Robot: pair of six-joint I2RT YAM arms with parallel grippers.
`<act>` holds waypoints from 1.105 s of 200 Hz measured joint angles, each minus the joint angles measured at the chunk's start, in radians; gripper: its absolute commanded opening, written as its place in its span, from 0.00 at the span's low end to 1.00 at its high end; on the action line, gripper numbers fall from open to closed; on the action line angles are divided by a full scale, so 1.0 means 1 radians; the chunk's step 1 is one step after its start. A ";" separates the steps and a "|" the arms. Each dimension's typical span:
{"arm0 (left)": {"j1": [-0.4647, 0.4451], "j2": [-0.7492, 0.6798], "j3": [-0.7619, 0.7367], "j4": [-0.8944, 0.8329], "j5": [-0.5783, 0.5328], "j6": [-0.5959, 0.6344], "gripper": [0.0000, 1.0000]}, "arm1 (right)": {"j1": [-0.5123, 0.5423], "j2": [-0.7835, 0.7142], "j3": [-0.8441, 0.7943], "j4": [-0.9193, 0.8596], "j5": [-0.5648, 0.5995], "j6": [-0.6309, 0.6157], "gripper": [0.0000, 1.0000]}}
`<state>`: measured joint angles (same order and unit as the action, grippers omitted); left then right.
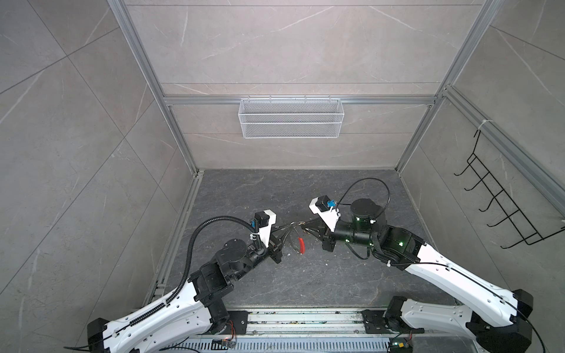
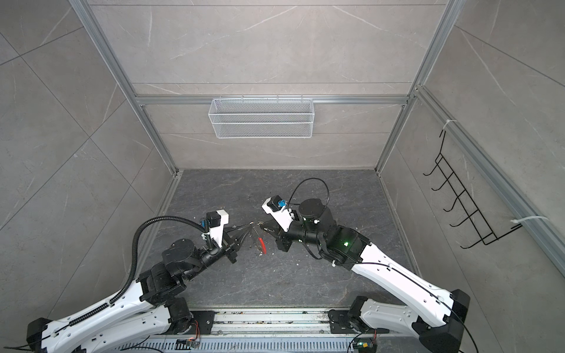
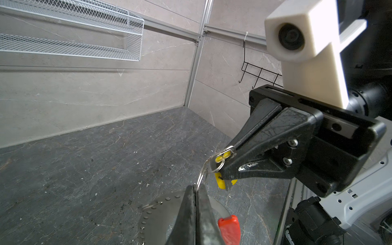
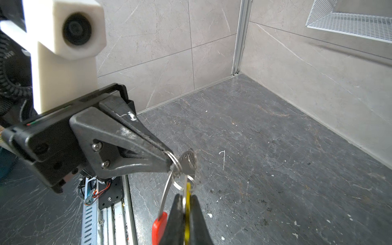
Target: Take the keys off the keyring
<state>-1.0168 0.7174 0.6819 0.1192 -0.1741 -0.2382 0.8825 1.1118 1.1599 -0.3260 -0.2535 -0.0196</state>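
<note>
While a mesh basket (image 1: pixel 290 130) hangs on the far wall, left claw (image 4: pixel 168 162) pinches a wire ring (image 4: pixel 178 163), right claw (image 3: pixel 228 158) the yellow key (image 3: pixel 219 182).

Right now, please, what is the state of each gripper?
Left gripper: closed on the small split ring.
Right gripper: closed on the yellow key.

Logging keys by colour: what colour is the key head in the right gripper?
Yellow. The key head shows best in the left wrist view.

One yellow key (image 3: pixel 219 182), one keyring (image 3: pixel 153 212)
</note>
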 measured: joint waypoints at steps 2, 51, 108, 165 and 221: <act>0.000 0.000 0.001 -0.002 0.000 0.000 0.00 | 0.000 0.001 0.001 0.000 0.000 0.000 0.00; 0.000 0.023 0.026 -0.031 -0.020 -0.005 0.00 | 0.000 0.011 0.012 -0.008 0.023 -0.022 0.00; 0.000 0.049 0.066 -0.052 -0.024 -0.020 0.00 | 0.001 0.016 0.043 -0.021 0.047 -0.048 0.00; 0.000 0.085 0.122 -0.117 -0.027 -0.042 0.00 | 0.001 0.020 0.063 -0.039 0.061 -0.067 0.00; 0.000 0.122 0.166 -0.177 -0.028 -0.054 0.00 | 0.000 0.029 0.084 -0.077 0.078 -0.090 0.00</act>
<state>-1.0164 0.8391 0.8482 -0.0574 -0.2020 -0.2920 0.8822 1.1404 1.2442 -0.4034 -0.1757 -0.1101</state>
